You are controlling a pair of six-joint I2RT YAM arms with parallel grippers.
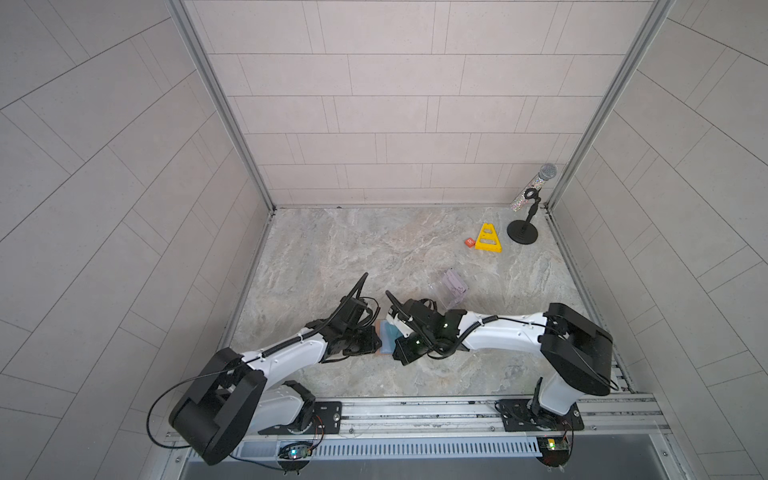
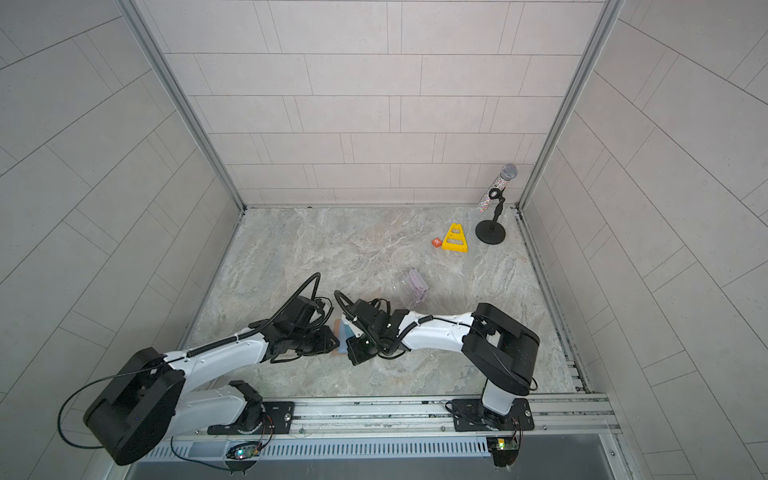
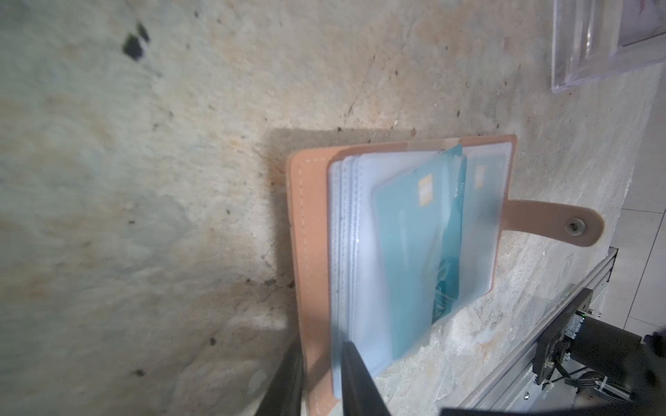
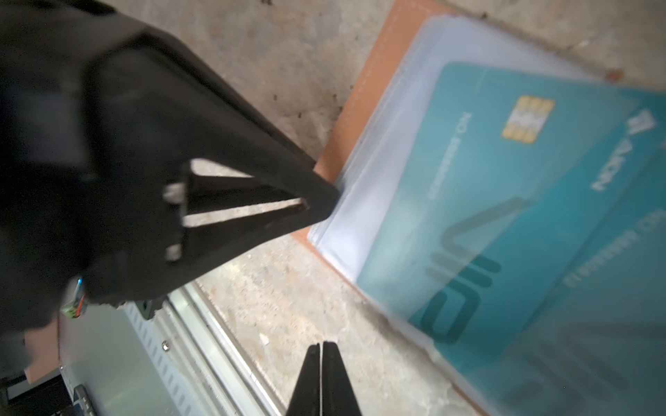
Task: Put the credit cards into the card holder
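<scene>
The task is partly done. Your left gripper (image 3: 320,347) clamps one corner of the open tan-pink leather card holder (image 3: 310,223), which lies near the middle of the marble worktop's (image 1: 374,249) front edge. A teal plastic VIP card (image 3: 414,234) sits partway in a clear sleeve, and a paler card (image 3: 481,187) shows in the sleeve beyond. Your right gripper (image 4: 320,347) is closed and empty. Further right, the clear acrylic stand (image 1: 446,297) holds pale lilac cards (image 1: 454,282), which are left to transfer.

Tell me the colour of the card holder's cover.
The card holder cover is tan-pink, with pale stitching; clearest in the left wrist view.
</scene>
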